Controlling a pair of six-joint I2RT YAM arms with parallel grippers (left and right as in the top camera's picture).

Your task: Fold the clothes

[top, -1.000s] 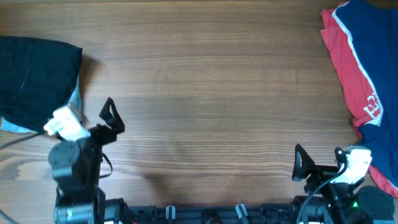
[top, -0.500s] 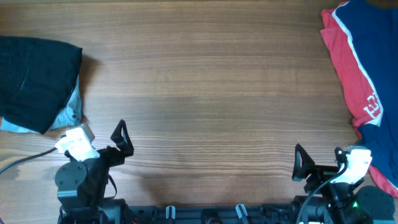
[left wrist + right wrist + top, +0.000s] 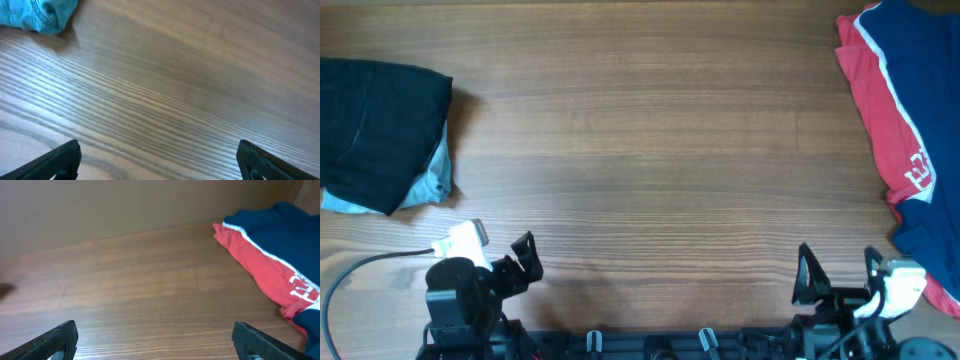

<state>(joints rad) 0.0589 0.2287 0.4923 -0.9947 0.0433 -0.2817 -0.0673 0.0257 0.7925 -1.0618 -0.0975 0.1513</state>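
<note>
1. The black garment (image 3: pixel 375 125) lies at the 9 o'clock edge of the worktop (image 3: pixel 640 130). It is a compact bundle, partly cut off by the frame, and rests on light blue denim shorts (image 3: pixel 432 185) that peek out at its 5 o'clock corner.
2. The left tool (image 3: pixel 517 268) sits at 7 o'clock and the right tool (image 3: pixel 840 275) at 5 o'clock. Both have their jaws spread wide and carry nothing.
3. A red and navy garment (image 3: pixel 890 120) lies at 3 o'clock, well apart from the black one.
4. The bundle looks roughly gathered; whether it is neatly folded I cannot tell.
5. To fold well, I would send the left tool toward 10 o'clock and pinch only the black cloth at its 3 o'clock edge, clear of the denim beneath.
6. Draw it onto the bare centre and flatten it. Then let the 2 tools take neighbouring corners, so the edges meet squarely.
</note>
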